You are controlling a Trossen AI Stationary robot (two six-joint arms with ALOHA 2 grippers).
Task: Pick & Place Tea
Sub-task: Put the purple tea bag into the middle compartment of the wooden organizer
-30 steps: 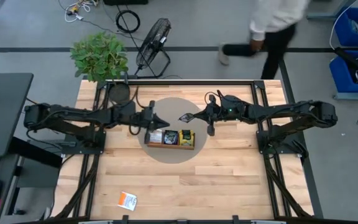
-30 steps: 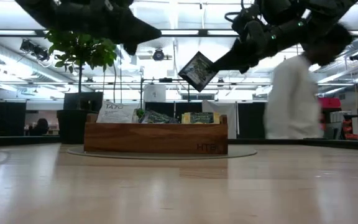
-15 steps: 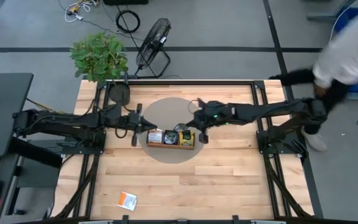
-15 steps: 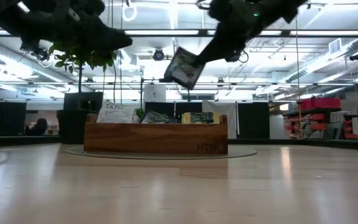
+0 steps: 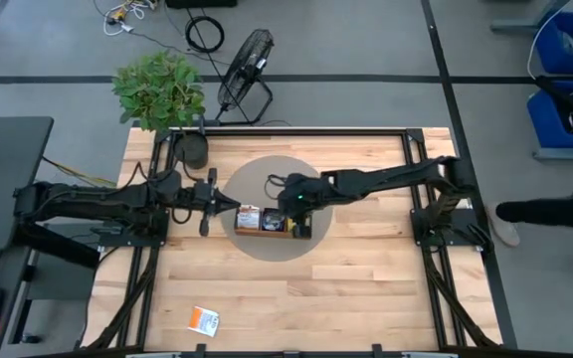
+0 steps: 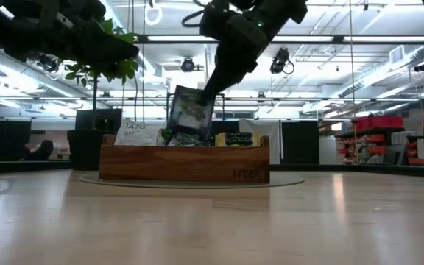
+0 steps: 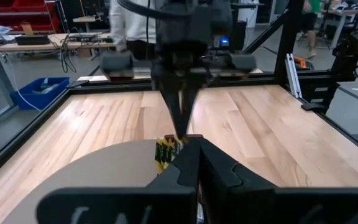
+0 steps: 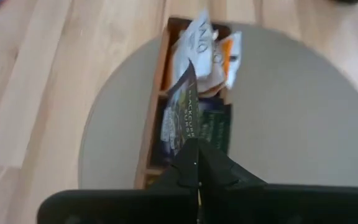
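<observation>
Tea sachets sit in a long wooden tray (image 5: pixel 272 232) on a round grey mat (image 5: pixel 267 249) in the middle of the table (image 5: pixel 366 288), seen from above. The right gripper (image 5: pixel 288 206) hangs over the middle part of the tray, pinched shut on a dark navy sachet (image 5: pixel 286 212). The left gripper (image 5: pixel 229 205) hangs just beside the tray's left end with its fingers closed and nothing in them. One orange-and-white sachet (image 5: pixel 204 318) lies alone near the table's front edge, well apart from the tray. A potted plant (image 5: pixel 159 89) stands at the table's back corner, and a person's legs (image 5: pixel 550 211) show on the floor to the right.

From table height, the dark navy sachet (image 6: pixel 190 112) hangs tilted from the right gripper (image 6: pixel 210 88), its lower edge just above the sachets standing in the tray (image 6: pixel 184 163). The left gripper (image 6: pixel 120 50) hangs higher, off to the side.

In the left wrist view, the left arm's fingers (image 7: pixel 194 165) are pressed together, and yellow-green sachets (image 7: pixel 165 150) stand just past them.

In the right wrist view, the navy sachet (image 8: pixel 184 115) is clamped at the closed fingertips (image 8: pixel 192 163), over the tray's middle part, with white-and-orange sachets (image 8: pixel 213 53) in the next part.
</observation>
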